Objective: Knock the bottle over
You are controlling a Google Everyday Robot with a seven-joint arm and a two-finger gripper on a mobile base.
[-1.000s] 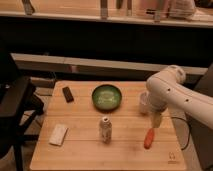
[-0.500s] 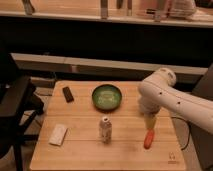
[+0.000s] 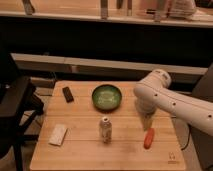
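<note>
Counted one of each on the table (image 3: 125, 159): one bottle (image 3: 105, 129), one green bowl (image 3: 106, 96), one dark block (image 3: 67, 94), one white pad (image 3: 58, 134) and one orange carrot thing (image 3: 148, 138). The bottle stood upright near the middle, a bit toward the front edge, with bare wood on every side. The pad sat near the left edge and the carrot toward the right. The gripper (image 3: 146, 119) hung right of the bottle, just behind the carrot. Couldn't tell if it was open or closed.
</note>
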